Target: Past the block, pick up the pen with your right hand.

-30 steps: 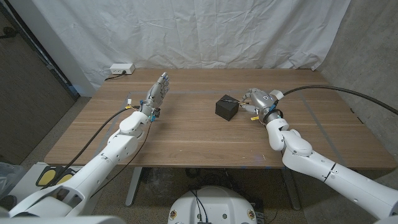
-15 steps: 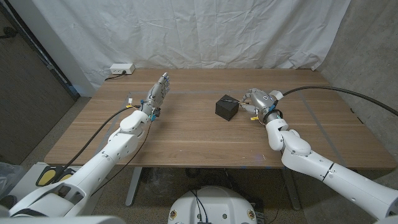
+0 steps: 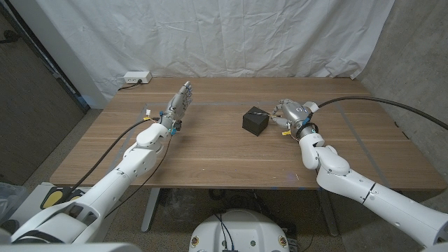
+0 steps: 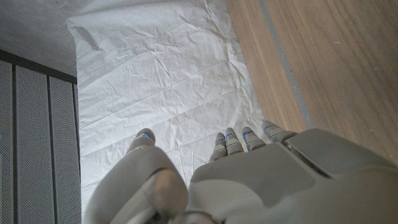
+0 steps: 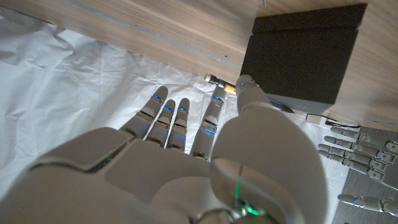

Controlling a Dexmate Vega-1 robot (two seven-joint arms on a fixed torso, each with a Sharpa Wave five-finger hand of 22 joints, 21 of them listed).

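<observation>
right hand (image 3: 289, 112) at the pen (image 5: 221, 87), just beside the black block (image 3: 255, 121)

its fingers (image 5: 166, 117) curl partway around the pen, whose tip peeks between them; whether they grip it i cannot tell. the block sits just off the thumb side. left hand (image 3: 179, 103) hangs well apart, fingers straight, holding nothing.

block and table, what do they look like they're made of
Block: matte black, light-absorbing with no glare and slightly soft edges, so probably foam or rubbery plastic; the look leaves it open.
Table: brown surface with long parallel grain lines and a low sheen, so wood or a wood-look laminate.
</observation>
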